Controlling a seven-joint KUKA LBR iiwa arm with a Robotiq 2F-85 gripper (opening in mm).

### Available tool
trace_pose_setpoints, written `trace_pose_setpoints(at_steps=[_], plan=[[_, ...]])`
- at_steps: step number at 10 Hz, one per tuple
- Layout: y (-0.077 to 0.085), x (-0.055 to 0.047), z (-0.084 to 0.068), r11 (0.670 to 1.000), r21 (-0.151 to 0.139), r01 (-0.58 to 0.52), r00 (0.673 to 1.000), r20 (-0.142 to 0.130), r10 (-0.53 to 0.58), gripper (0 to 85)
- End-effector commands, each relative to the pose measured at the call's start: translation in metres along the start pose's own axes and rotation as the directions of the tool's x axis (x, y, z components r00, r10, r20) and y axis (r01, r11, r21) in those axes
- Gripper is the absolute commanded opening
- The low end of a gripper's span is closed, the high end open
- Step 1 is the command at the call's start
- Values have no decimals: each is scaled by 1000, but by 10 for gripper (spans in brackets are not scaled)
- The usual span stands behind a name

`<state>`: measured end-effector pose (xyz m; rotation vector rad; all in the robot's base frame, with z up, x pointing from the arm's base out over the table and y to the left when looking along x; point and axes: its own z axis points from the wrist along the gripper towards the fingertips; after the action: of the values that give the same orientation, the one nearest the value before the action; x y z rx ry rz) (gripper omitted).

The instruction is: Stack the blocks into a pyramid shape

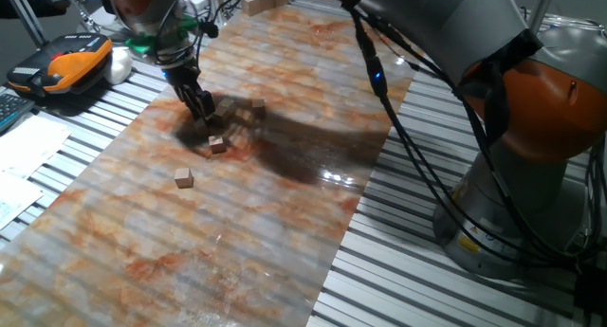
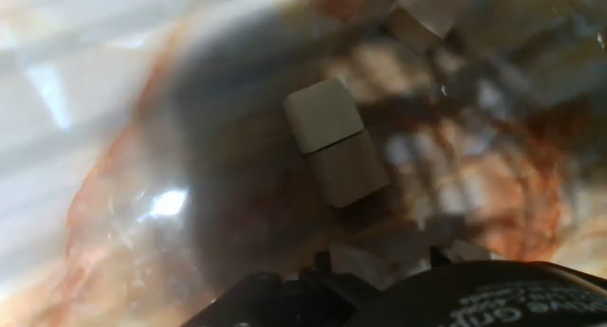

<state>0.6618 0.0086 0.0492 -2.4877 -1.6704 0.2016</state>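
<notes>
Marbled orange-and-grey sheet (image 1: 237, 204) covers the middle of a slatted metal table (image 1: 417, 270); glare patch right of centre in fixed view.

Gripper (image 1: 203, 109) sits upper left of centre, fingers pointed down at the sheet, tips low and near the surface. The jaws are partly open; hand view shows the dark housing along the bottom edge.

Blocks seen in fixed view:
- one cube (image 1: 218, 145) just below and right of the gripper tips
- one cube (image 1: 258, 106) right of the gripper, in the arm's shadow
- one cube (image 1: 184, 178) alone, lower left of the others, well apart

Hand view, blurred: two cubes (image 2: 336, 140) touching end to end at frame centre; another cube (image 2: 424, 19) at top edge.

Orange-and-black handheld unit (image 1: 66, 62) lies far upper left, off the sheet.
</notes>
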Motion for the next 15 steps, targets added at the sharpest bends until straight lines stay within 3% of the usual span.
trace_pose_setpoints(at_steps=[1, 3, 7, 10, 14, 15], plan=[[0, -1, 0, 999, 2, -39, 999, -14, 39, 510], [1, -1, 0, 998, 24, -62, 998, -9, 62, 510], [1, -1, -1, 999, 26, -36, 999, -3, 36, 510], [3, 4, -9, 999, 35, -27, 999, 31, 26, 510], [4, 3, -9, 1000, 16, 5, 999, 45, -6, 510], [3, 0, -6, 1000, 13, 8, 999, 31, -8, 510]])
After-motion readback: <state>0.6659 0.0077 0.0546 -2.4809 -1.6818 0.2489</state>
